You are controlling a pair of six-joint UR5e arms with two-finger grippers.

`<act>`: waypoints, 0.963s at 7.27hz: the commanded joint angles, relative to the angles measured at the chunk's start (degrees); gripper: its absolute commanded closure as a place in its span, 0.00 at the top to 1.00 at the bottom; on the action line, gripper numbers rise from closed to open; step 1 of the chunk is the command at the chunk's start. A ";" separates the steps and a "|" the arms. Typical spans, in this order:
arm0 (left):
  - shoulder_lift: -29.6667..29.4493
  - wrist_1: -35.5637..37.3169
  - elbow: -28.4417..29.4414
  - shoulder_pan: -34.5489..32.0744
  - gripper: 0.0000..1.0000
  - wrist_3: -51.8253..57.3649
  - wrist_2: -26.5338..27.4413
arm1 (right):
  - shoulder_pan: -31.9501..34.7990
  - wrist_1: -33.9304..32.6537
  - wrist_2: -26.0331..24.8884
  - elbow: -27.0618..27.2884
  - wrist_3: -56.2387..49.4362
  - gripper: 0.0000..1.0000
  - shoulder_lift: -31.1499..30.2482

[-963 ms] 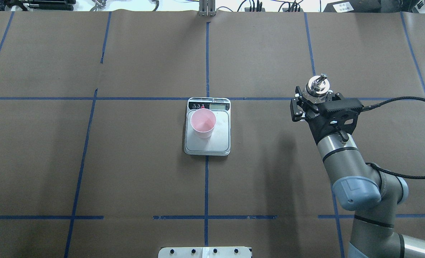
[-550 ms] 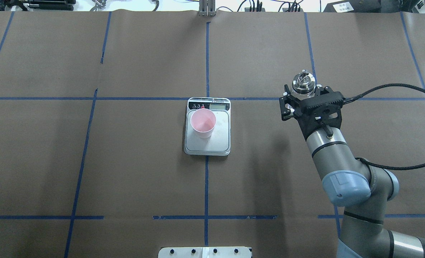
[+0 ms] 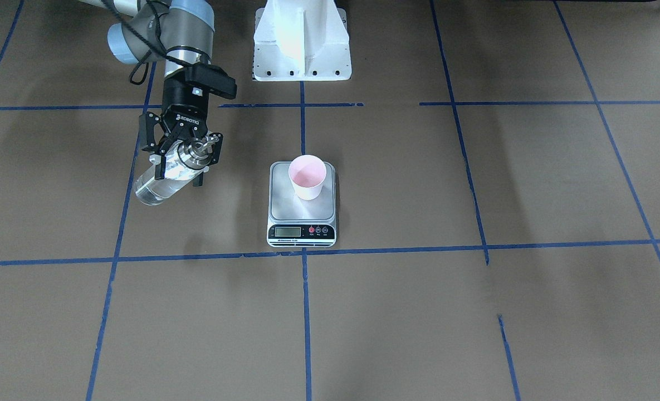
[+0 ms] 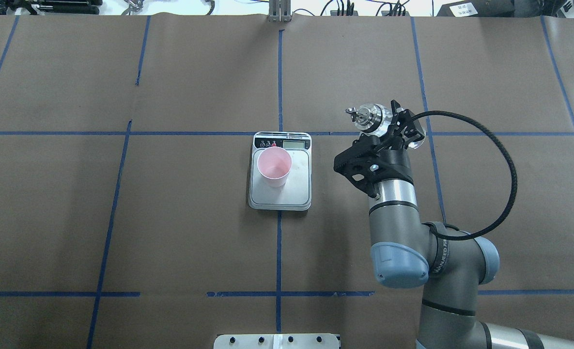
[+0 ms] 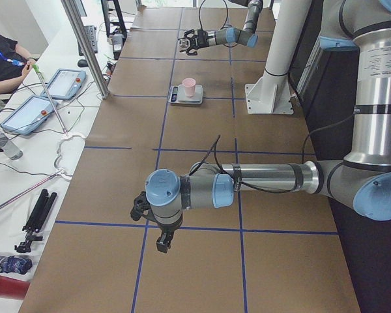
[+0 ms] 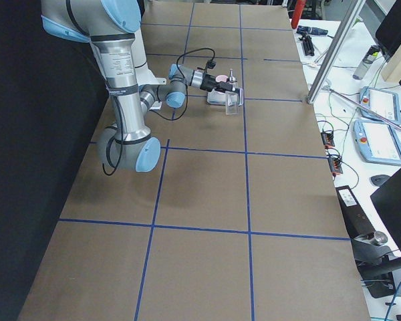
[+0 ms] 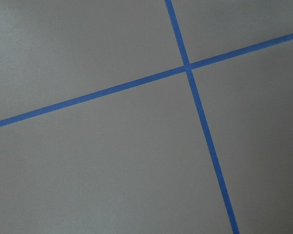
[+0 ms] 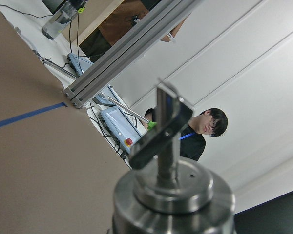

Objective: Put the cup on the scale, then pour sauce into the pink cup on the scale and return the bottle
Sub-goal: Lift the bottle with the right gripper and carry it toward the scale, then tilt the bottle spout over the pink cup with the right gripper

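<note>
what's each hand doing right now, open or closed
left hand: open
right hand: closed on the bottle, held tilted above the table

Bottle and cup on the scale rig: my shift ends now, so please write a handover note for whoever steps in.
Right pincer: shut on the bottle, held tilted off the table, on the robot's right of the scale.
Left pincer: over the table, away from the job; open.
Cup: upright on the scale's platform.
Done: cup placed, bottle picked up.
Left: bring the spout over the cup, pour the sauce, return the bottle.
</note>
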 commanded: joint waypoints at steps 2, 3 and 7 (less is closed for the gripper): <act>0.09 0.57 -0.07 -0.09 1.00 0.00 0.03 | -4.32 -6.24 -10.22 -4.82 -9.99 0.00 3.50; 0.09 0.66 0.02 -0.09 1.00 0.00 0.03 | -4.23 -6.24 -10.40 -8.60 -10.00 0.00 6.66; 0.70 0.66 -0.07 -0.09 1.00 0.00 0.03 | -4.23 -15.37 -10.84 -10.22 -12.46 0.00 10.56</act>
